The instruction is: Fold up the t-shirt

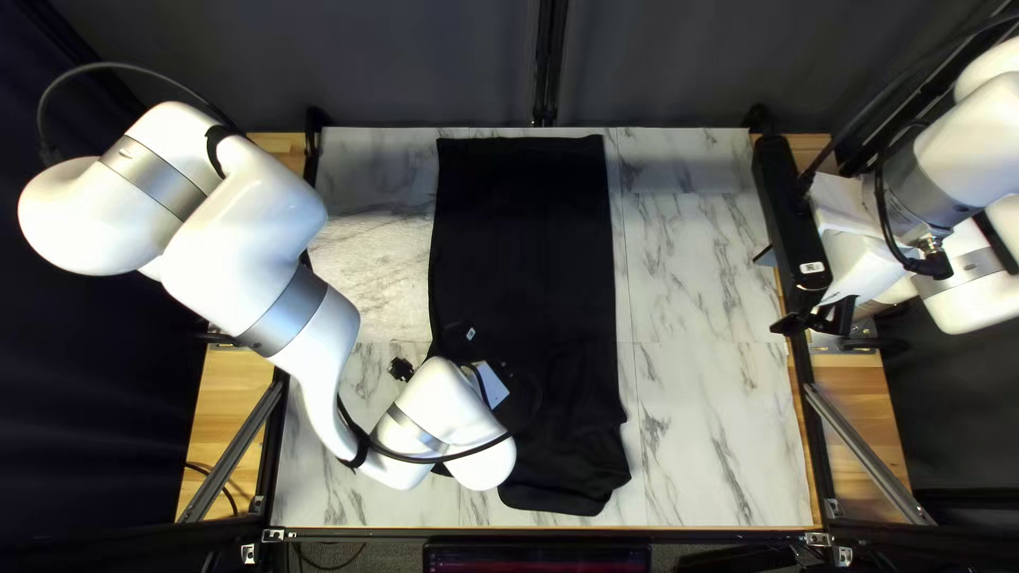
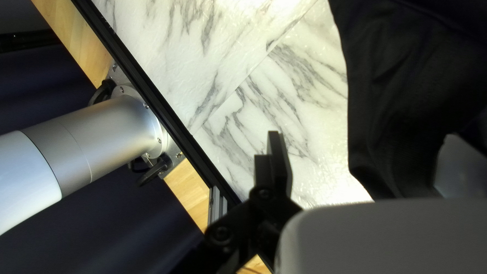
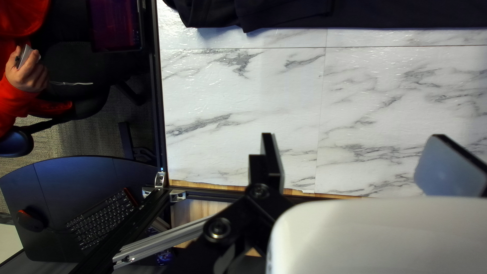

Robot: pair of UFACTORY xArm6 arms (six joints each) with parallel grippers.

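Well — right hand (image 1: 773,291) spread wide

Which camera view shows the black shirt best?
The top left view: it shows most of the shirt, though my left arm hides part. The left wrist view shows only one side portion; the right wrist view, only a strip along an edge.

No legible txt, nos. or signs in pics.

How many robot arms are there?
2. My left arm reaches over the near end of the black t-shirt; my right arm is by the right edge of the table.
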